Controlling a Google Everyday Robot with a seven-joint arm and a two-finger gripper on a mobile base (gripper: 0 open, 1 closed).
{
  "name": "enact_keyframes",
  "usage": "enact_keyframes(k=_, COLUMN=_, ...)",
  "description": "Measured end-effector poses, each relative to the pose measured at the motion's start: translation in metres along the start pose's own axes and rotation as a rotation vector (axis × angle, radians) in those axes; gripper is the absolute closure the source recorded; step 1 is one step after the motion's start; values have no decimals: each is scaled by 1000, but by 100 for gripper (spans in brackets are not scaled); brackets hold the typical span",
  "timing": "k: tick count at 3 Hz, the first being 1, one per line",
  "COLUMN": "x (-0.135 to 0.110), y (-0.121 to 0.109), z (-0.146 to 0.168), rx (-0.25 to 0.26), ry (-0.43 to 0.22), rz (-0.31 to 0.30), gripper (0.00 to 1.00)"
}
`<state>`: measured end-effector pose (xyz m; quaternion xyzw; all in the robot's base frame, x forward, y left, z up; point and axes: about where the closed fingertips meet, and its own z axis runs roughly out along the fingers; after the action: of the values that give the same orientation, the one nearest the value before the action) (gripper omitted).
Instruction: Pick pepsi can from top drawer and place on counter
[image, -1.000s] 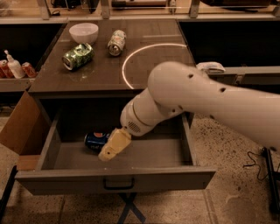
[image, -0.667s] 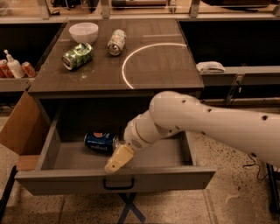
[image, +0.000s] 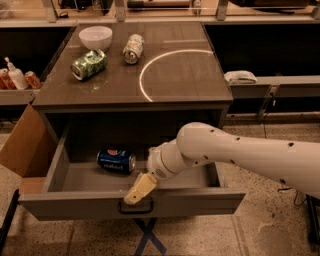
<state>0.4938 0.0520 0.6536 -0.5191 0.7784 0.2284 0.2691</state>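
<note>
The pepsi can lies on its side in the open top drawer, left of centre, its round logo facing up. My gripper hangs from the white arm over the drawer's front panel, just above the dark bar handle. It is to the right of the can and nearer the front, apart from it. The counter with its white arc line lies above and behind the drawer.
On the counter stand a white bowl, a green patterned can on its side and a pale green-and-white can. A cardboard box leans left of the drawer. A white bottle and red cans sit on the left shelf, a white object on the right shelf.
My arm has drawn back toward the drawer's front and lowered; the gripper moved from beside the can to over the front panel. The can has not moved.
</note>
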Motion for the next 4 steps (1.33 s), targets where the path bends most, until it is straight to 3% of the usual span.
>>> enact_keyframes(k=3, x=-44, y=27, z=-51, rx=21, ry=-87, rz=-112, gripper=0)
enact_keyframes(k=4, x=-53, y=19, z=-54, rx=50, ry=-99, rz=-121, gripper=0)
